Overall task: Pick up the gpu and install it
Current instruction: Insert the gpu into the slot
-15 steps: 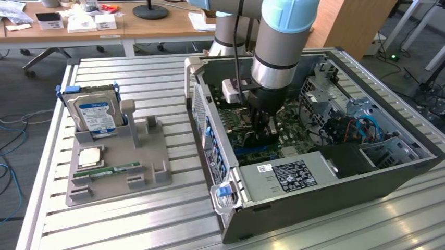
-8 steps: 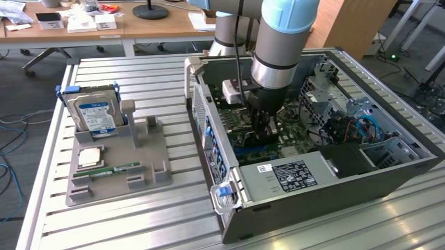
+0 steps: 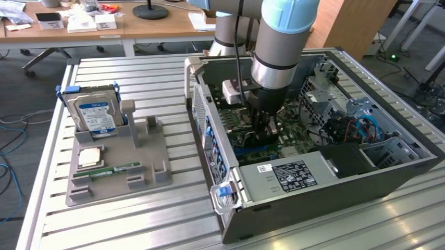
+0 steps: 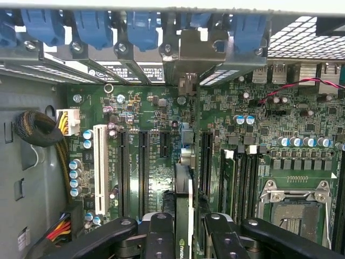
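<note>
Desk: silver slatted aluminium desk (image 3: 125,219), with wooden office tables (image 3: 160,28) behind it.
Case: dark grey open computer case (image 3: 334,198) lying on the desk toward the exterior view's right, its inside facing up.
Holder: grey moulded parts tray (image 3: 122,156) on the exterior view's left. It carries an upright silver hard drive with a blue label (image 3: 97,114) and a narrow green RAM stick (image 3: 114,170) lying flat.
Arm: pale blue and silver robot arm (image 3: 278,47) reaching straight down into the case.
Tool: black tool (image 3: 264,130) low over the board. The wrist view shows the tool (image 4: 186,226) clamped on the gpu, one finger on each side.
Gpu: thin green gpu card (image 4: 183,205), seen edge-on in the wrist view. It stands upright between the black slots of the green motherboard (image 4: 151,108).
Wrist extras: blue plastic latches (image 4: 91,27) along the rear wall, a long white slot (image 4: 100,167), and a metal processor socket (image 4: 296,210).
</note>
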You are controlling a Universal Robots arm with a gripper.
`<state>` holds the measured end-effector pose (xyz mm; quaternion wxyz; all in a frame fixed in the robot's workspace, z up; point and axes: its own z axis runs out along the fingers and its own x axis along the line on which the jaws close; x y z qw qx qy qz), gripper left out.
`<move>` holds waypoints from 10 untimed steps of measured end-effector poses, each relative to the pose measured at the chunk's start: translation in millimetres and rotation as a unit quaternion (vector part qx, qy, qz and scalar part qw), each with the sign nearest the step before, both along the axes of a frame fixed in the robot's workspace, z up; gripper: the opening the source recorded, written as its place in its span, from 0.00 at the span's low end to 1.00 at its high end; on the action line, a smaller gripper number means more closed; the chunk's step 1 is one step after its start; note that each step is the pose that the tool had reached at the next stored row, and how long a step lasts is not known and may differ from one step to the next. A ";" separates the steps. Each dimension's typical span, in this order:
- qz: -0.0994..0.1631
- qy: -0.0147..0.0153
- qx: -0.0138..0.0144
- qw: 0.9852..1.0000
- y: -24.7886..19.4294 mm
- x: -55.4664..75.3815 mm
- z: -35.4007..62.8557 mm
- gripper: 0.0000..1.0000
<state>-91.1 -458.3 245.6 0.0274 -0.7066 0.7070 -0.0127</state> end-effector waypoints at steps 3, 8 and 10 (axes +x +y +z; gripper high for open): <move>0.000 0.000 0.000 1.000 0.0 0.0 0.0 0.26; 0.000 0.000 0.000 1.000 0.0 0.6 -0.1 0.26; 0.000 0.000 0.000 1.000 0.0 0.9 0.0 0.26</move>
